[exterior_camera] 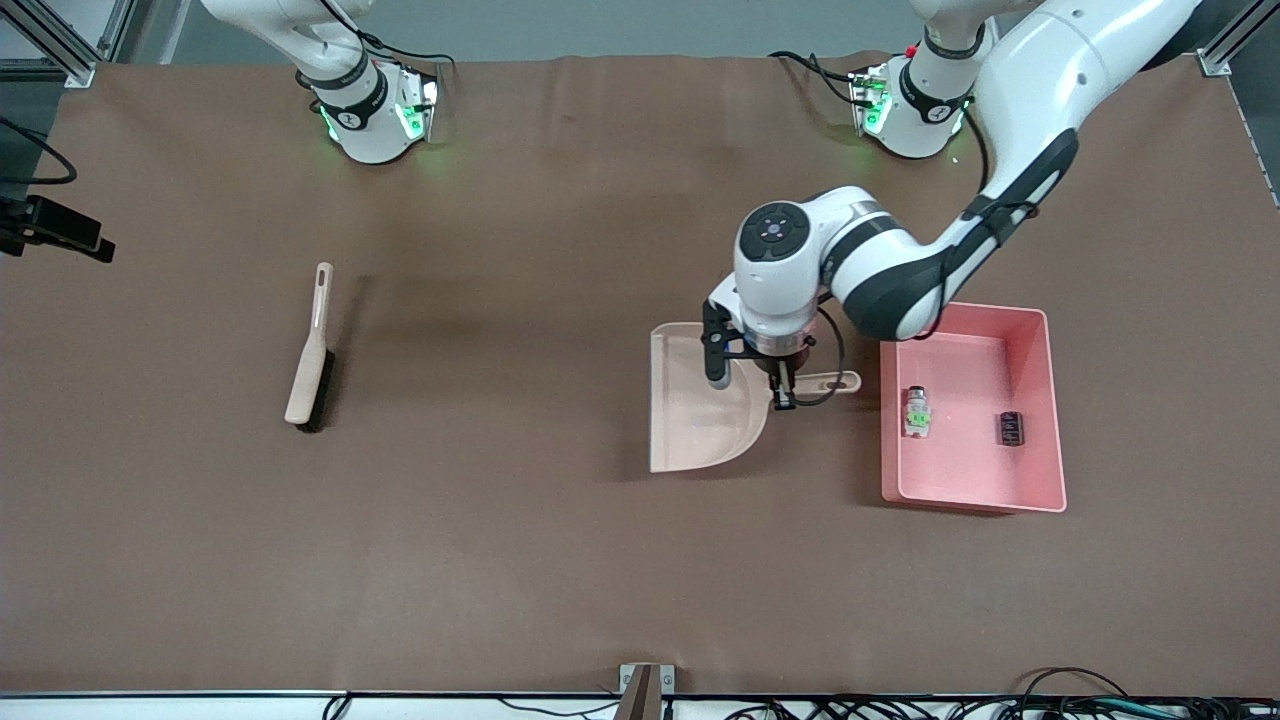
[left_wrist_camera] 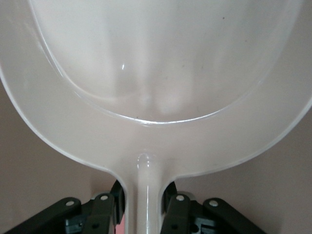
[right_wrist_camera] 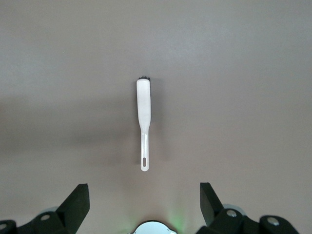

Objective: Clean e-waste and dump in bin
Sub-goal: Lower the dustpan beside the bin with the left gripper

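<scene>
Left arm: reaches from its base out over the table, elbow bent, wrist pointing straight down.
Left gripper [exterior_camera: 783, 388]: raised above the table, fingers [left_wrist_camera: 171, 207] closed on a handle.
Right arm: waits folded at its base.
Right gripper [right_wrist_camera: 141, 204]: held high, fingers spread wide.

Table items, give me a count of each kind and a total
E-waste pieces: 2, the green-labelled piece and the dark cylinder, both in the bin
Bin: 1
Dustpan: 1, the left end effector at its handle
Brush: 1
Total: 5
</scene>
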{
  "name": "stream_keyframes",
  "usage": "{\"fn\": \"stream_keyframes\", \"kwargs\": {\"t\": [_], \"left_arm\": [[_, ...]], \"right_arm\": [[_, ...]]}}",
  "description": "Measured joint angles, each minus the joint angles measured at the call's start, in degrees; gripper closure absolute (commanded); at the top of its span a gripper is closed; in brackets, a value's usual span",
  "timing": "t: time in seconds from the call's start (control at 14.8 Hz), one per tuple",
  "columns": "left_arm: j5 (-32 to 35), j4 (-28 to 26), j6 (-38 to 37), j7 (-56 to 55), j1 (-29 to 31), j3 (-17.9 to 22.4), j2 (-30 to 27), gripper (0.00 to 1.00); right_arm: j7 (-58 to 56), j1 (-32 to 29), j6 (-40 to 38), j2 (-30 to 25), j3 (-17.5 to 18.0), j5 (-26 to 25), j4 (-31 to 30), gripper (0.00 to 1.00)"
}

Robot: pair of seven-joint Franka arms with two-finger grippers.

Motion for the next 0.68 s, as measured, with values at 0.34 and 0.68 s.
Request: {"fn": "stream_keyframes", "kwargs": {"t": [0.34, 0.68], "left_arm": [[0.0, 0.28, -0.02, -4.04, -11.88, 8.86, 1.34, 0.96], [0.0, 0.93, -0.02, -5.95, -14.78, 11.37, 3.59, 0.96]], "right_arm": [[0.59, 0.57, 0.65, 0.19, 0.36, 0.03, 0.0, 0.0], [1.29, 0.67, 1.16, 0.2, 0.42, 0.03, 0.01, 0.0]]}}
